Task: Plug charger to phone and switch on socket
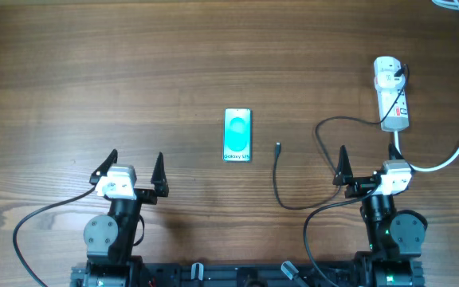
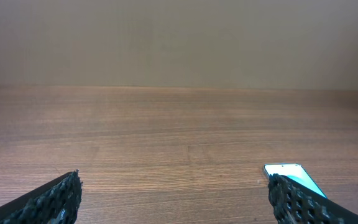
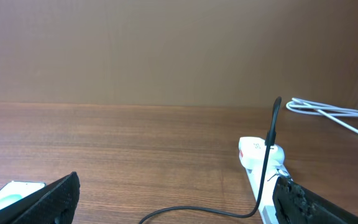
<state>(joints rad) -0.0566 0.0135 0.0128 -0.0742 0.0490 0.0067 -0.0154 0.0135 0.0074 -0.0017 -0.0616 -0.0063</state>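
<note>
The phone [image 1: 237, 135], cyan screen up, lies flat at the table's middle. The charger's dark tip [image 1: 278, 147] lies just right of it, apart from it; its thin black cable curls toward me and loops back to the white adapter on the socket [image 1: 391, 96] at the far right. My left gripper [image 1: 135, 159] is open and empty, near-left of the phone [image 2: 284, 171]. My right gripper [image 1: 369, 163] is open and empty, just short of the socket [image 3: 253, 152]. The right wrist view shows the charger cable [image 3: 191, 208] between the fingers and the phone [image 3: 14, 188] at lower left.
The socket's thick white cord [image 1: 453, 159] sweeps from the strip's near end past my right gripper and off the far right corner; it also shows in the right wrist view [image 3: 328, 112]. The robots' own black cables trail along the near edge.
</note>
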